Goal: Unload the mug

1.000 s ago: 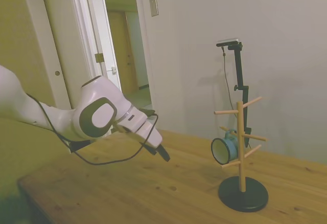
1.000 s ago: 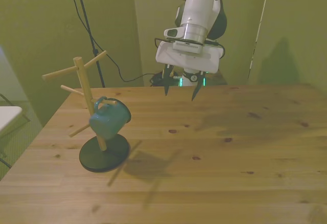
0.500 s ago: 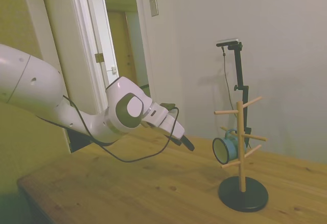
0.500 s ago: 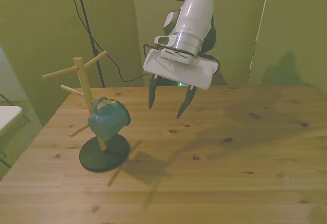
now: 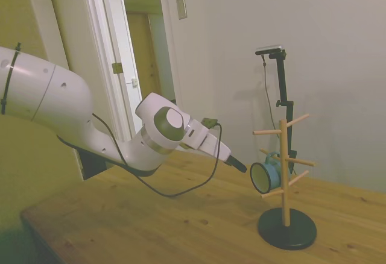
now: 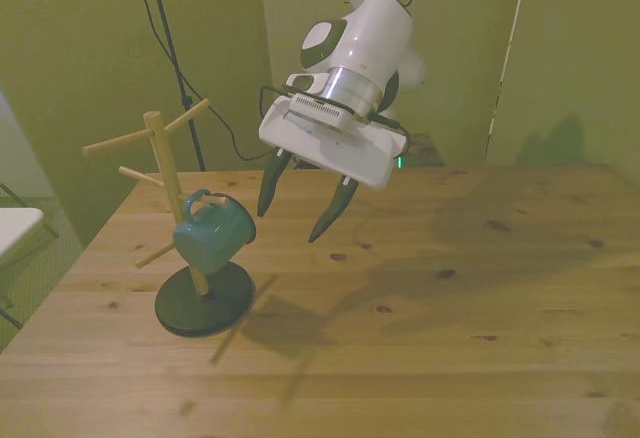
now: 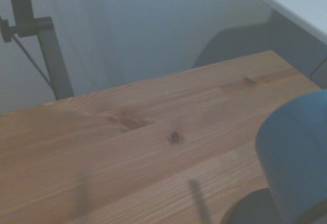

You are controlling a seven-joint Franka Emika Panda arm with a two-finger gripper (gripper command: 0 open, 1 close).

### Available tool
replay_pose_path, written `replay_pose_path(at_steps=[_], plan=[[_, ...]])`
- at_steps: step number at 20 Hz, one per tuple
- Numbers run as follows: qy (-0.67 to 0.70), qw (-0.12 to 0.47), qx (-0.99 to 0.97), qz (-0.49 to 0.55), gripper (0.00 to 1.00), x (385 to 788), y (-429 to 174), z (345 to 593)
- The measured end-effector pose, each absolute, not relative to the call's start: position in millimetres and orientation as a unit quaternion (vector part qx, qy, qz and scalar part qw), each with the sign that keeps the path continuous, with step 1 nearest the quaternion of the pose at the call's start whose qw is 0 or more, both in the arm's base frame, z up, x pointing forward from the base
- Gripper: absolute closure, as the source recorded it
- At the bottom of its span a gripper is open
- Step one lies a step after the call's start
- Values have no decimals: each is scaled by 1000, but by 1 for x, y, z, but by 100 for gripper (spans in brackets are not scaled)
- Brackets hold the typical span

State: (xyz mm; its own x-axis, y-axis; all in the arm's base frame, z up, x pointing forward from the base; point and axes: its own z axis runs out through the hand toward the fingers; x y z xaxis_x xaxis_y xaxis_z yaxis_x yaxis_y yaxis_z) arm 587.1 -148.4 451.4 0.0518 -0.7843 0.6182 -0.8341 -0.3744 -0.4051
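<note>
On its peg, mug point(image 6: 213, 235) tilts sideways.

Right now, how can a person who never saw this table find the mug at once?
On the wooden table, toward the front view's left, a wooden peg tree rises from a round black base. The mug hangs by its handle from a lower peg; it is the only blue-teal thing there.

Pale plain wall point(image 5: 313, 29); open white-framed doorway point(image 5: 148, 53) onto a lit hallway; knotty wooden bench point(image 6: 450, 298).
</note>
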Motion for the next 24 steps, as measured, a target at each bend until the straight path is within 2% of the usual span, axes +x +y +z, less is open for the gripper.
replay_pose_path(at_steps=[12,24], plan=[[-573,38,700,425,0,595,-167,450],[-580,50,682,442,0,612,-187,428]])
